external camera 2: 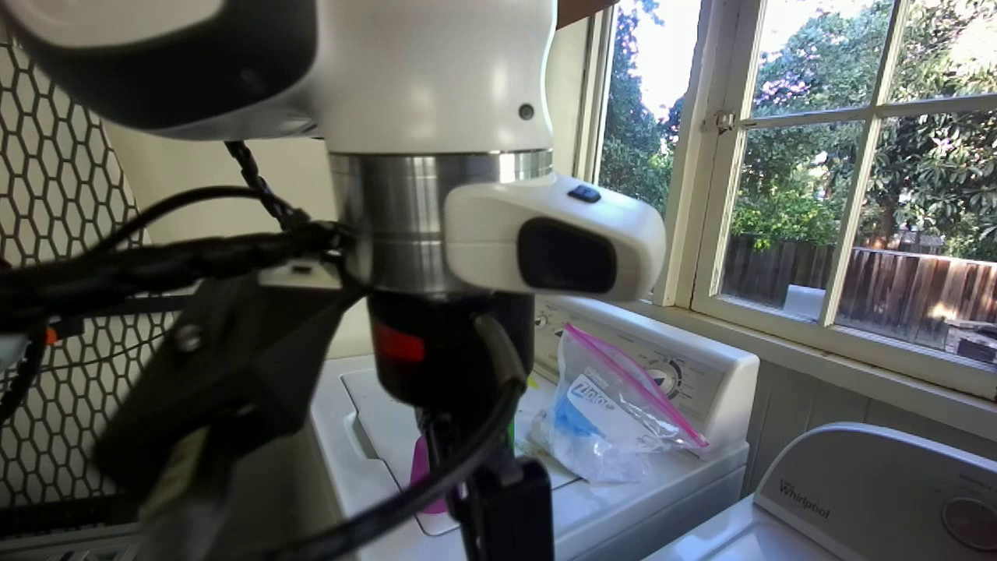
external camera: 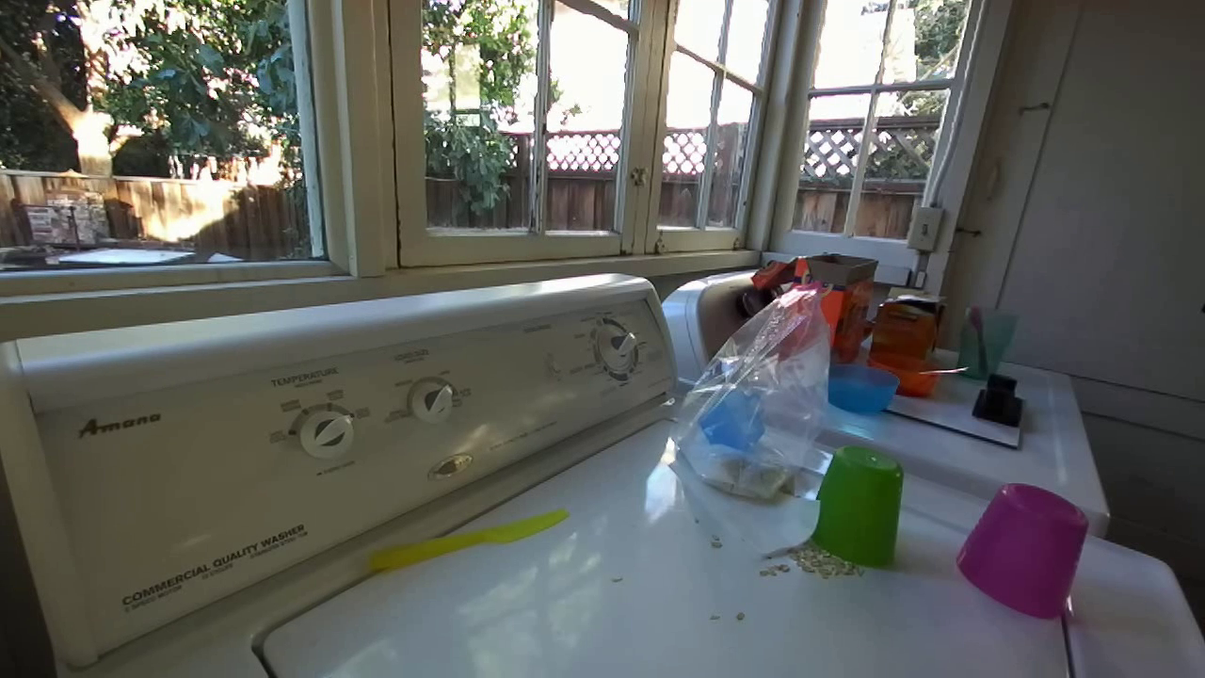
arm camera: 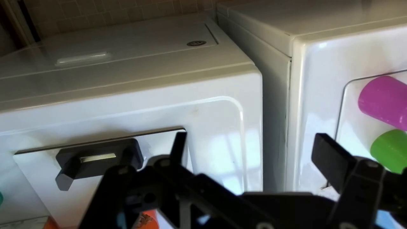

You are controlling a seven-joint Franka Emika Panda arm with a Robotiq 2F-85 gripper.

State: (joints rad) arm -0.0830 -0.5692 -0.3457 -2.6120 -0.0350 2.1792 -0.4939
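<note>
1. Tool (arm camera: pixel 252 148) spread wide, nothing in it; seen above washer (arm camera: pixel 313 89) and Whirlpool machine (arm camera: pixel 213 117), height unclear.
2. Green cup (arm camera: pixel 391 151) looks nearest: right of the tool in wrist view, upside down on the washer, axis vertical.
3. Pink cup (arm camera: pixel 383 100) beside it, also inverted.
4. Clear bag (external camera: pixel 777 395), pale flakes (external camera: pixel 827 562) crowd the green cup.
5. Opposite way: white board (arm camera: pixel 44 178), black block (arm camera: pixel 98 168) on it.

You have lots of room to pass between the green cup (external camera: pixel 859 508) and the yellow knife (external camera: pixel 471 540), but a tall clear bag (external camera: pixel 767 391) blocks one side of that cup and a pink cup (external camera: pixel 1023 551) leaves a small gap on the other.
</note>
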